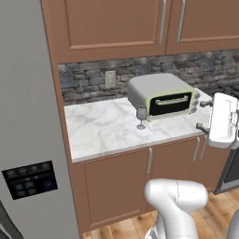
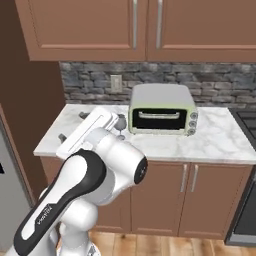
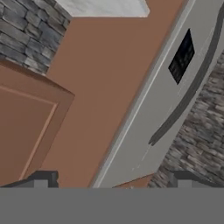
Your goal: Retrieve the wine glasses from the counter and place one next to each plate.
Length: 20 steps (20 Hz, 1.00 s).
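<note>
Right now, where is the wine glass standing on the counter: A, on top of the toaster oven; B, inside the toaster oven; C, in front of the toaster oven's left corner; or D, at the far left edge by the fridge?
C: the wine glass stands upright on the marble counter, just in front of the left front corner of the toaster oven.

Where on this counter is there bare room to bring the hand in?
Bare marble on the counter runs from the fridge to the wine glass. It is crowded to the right, where the glass stands close by the toaster oven.
</note>
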Available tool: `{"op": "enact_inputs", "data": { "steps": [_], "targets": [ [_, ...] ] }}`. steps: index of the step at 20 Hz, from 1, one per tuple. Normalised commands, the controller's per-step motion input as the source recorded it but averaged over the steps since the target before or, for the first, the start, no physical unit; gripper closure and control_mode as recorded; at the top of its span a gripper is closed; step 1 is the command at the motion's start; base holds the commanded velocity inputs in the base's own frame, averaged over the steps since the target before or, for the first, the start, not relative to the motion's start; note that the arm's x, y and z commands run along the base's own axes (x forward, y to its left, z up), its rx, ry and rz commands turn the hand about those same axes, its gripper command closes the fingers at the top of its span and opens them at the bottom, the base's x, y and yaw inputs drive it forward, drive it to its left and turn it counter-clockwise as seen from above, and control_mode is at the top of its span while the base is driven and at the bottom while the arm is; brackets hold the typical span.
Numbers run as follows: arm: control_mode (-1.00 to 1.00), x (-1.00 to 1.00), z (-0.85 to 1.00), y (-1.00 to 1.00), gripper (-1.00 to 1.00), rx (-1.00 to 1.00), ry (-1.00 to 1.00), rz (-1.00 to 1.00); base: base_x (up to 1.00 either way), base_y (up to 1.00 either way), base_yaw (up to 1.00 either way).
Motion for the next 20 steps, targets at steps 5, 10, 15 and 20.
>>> {"op": "enact_inputs", "data": {
  "steps": [5,10,15,20],
  "targets": [
    [1.00,0.00,0.00,0.00,-1.00,0.00,0.00,0.00,0.54,-0.11,0.14],
    [1.00,0.00,0.00,0.00,-1.00,0.00,0.00,0.00,0.14,-0.20,0.00],
    [1.00,0.00,0.00,0.00,-1.00,0.00,0.00,0.00,0.26,0.03,-0.21],
    [1.00,0.00,0.00,0.00,-1.00,0.00,0.00,0.00,0.37,0.33,-0.22]
  ]
}}
